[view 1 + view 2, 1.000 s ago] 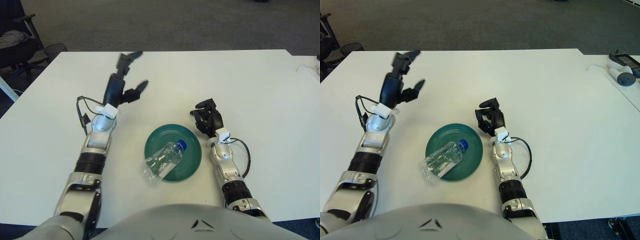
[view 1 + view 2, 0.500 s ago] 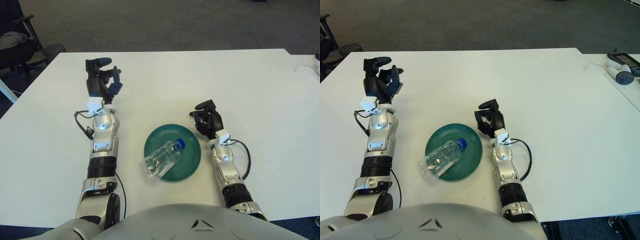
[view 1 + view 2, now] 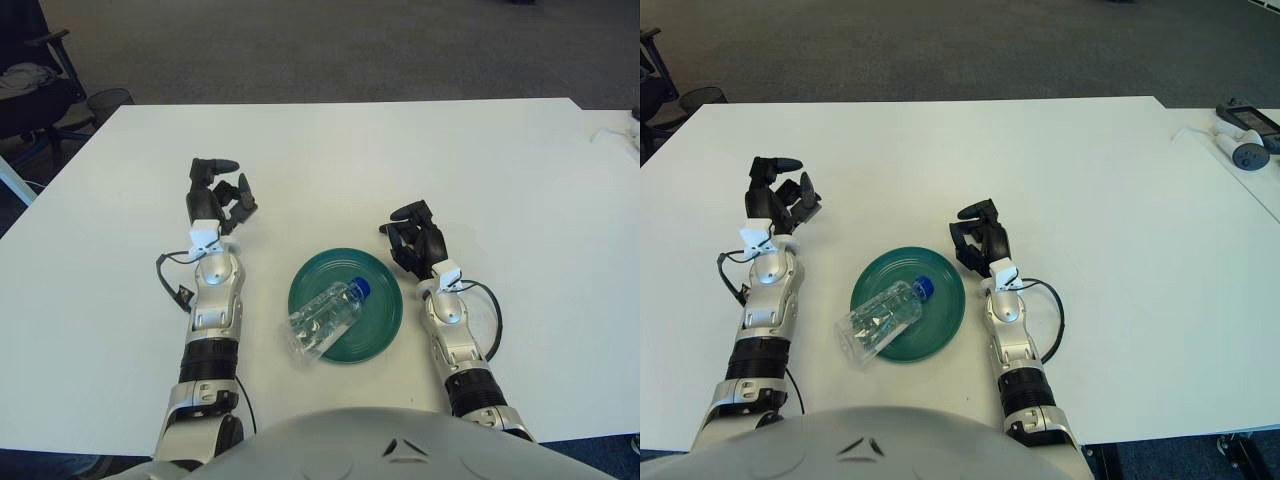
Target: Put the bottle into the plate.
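A clear plastic bottle (image 3: pixel 325 320) with a blue cap (image 3: pixel 364 289) lies on its side across a round green plate (image 3: pixel 380 300), which sits on the white tabletop (image 3: pixel 400 160) close to the near edge, about midway between the two side edges. The capped end points toward the far right corner and rests over the plate's middle, while the bottle's base sticks out past the plate's near-left rim and reaches over the bare tabletop. The left hand (image 3: pixel 215 195) shows to the left of the plate, well apart from it and a little farther from the near edge; its dark fingers are curled inward and hold nothing. The right hand (image 3: pixel 415 237) shows just beside the plate's right rim, its fingers curled inward with nothing between them. Neither hand touches the bottle or the plate. At the far right edge of the table, in the right eye view, lie a small white device (image 3: pixel 1250 153) and a thin white cable (image 3: pixel 1193 133).
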Available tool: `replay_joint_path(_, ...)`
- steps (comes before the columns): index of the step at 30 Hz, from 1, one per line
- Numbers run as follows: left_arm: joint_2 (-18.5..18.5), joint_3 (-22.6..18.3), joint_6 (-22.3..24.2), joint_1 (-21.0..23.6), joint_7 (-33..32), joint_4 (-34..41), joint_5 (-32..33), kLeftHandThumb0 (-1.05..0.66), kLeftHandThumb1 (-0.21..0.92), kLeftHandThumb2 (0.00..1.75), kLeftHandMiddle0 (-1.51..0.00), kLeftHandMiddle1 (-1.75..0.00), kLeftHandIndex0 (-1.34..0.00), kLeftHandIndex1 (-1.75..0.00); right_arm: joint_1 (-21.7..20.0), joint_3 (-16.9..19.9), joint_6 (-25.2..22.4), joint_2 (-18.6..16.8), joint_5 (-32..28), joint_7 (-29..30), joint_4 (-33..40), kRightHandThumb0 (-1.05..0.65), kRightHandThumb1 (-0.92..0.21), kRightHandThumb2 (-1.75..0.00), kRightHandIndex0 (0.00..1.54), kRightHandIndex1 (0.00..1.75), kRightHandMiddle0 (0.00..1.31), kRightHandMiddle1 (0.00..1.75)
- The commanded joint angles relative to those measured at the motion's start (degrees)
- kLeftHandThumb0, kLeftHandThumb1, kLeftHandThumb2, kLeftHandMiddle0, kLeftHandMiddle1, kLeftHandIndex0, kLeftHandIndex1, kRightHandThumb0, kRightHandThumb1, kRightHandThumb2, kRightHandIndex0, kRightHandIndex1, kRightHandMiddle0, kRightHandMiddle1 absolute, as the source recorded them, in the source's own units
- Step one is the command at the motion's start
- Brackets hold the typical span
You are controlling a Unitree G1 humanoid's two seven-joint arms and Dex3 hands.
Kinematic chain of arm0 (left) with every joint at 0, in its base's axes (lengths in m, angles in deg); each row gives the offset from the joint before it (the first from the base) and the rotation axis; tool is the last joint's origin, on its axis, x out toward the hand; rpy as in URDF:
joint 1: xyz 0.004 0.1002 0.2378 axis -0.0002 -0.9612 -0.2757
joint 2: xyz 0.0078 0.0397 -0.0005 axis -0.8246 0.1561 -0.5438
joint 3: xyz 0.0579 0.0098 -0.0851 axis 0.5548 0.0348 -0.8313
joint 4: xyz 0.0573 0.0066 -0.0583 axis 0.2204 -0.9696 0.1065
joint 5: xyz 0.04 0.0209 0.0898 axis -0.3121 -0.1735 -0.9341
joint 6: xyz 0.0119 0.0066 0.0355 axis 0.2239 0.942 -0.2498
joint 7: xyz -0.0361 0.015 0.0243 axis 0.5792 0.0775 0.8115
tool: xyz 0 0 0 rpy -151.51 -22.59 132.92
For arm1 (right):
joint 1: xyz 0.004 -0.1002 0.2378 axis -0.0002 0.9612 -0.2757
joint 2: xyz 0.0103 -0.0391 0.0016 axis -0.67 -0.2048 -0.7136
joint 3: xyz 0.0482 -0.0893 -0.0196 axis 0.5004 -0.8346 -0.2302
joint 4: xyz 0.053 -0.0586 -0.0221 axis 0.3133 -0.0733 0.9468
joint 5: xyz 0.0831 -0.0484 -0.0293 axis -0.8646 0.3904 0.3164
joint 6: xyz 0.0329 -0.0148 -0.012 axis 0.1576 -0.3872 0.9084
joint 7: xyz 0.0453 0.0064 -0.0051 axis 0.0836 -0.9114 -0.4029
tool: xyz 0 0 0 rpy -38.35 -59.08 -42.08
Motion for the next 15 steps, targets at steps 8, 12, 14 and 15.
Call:
replay_joint_path(8,-3.4,1.6,-5.9,-2.7,7.1,-5.9,0.9,-0.48,0.31,1.33,-1.22,-1.75,-0.62,-1.75,4.6,0.3,-6.1,0.4,-0.4,-0.6,-3.8,-0.35,-0.92,-0.52,0.41,1.14,0.19,1.75)
replay_joint_path(12,-3.8,2.2,-8.8,-2.9,7.9,-8.8,0.1,-0.49,0.28,1.36,-1.23,-1.75,-0.64,-1.75,4.5,0.3,-6.3,0.4,-0.3,-0.5,-3.8,-0.35,-0.92,-0.52,0.41,1.14,0.19,1.75)
replay_joint_path(14,-4.4,2.8,-10.6,-2.9,8.5,-11.3,-0.5,-0.50,0.25,1.40,-1.23,-1.75,-0.66,-1.75,4.4,0.3,-6.5,0.4,-0.3,-0.4,-3.8,-0.35,-0.92,-0.52,0.41,1.14,0.19,1.75)
replay_joint_path(15,-4.7,3.0,-11.2,-2.8,8.9,-12.2,-0.7,-0.50,0.24,1.41,-1.23,-1.75,-0.67,-1.75,4.4,0.3,-6.4,0.4,-0.3,-0.4,-3.8,-0.35,-0.92,-0.52,0.41,1.14,0.19,1.75)
